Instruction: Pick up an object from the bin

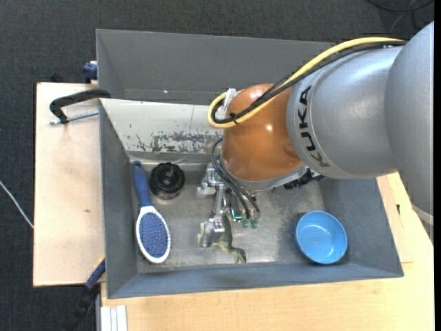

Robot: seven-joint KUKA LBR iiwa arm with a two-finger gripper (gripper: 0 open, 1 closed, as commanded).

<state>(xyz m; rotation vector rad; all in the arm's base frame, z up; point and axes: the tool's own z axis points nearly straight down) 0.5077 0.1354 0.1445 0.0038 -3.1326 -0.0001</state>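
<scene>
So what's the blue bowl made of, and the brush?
The blue bowl looks like smooth plastic: one even colour, a soft shine on its rim. The brush seems plastic too, with a blue handle and white rim; its dotted blue pad may be rubbery, but that's hard to tell.

- My arm [365, 109] comes in from the right, over the grey metal bin [116, 205], with the orange cover [258, 140] at its wrist above the middle of the floor.
- A yellow cable [324, 54] runs along the arm and loops at the cover's left side.
- My gripper [215, 232] hangs low over the middle of the floor, near the front wall.
- A small olive-green thing [234, 252] lies just beside its tip; I cannot tell its kind, or whether they touch.
- A blue hairbrush [152, 233] lies at the left.
- A black round thing [167, 178] sits just beside the brush handle.
- A blue bowl [321, 237] stands upright at the right, well apart from the gripper.
</scene>
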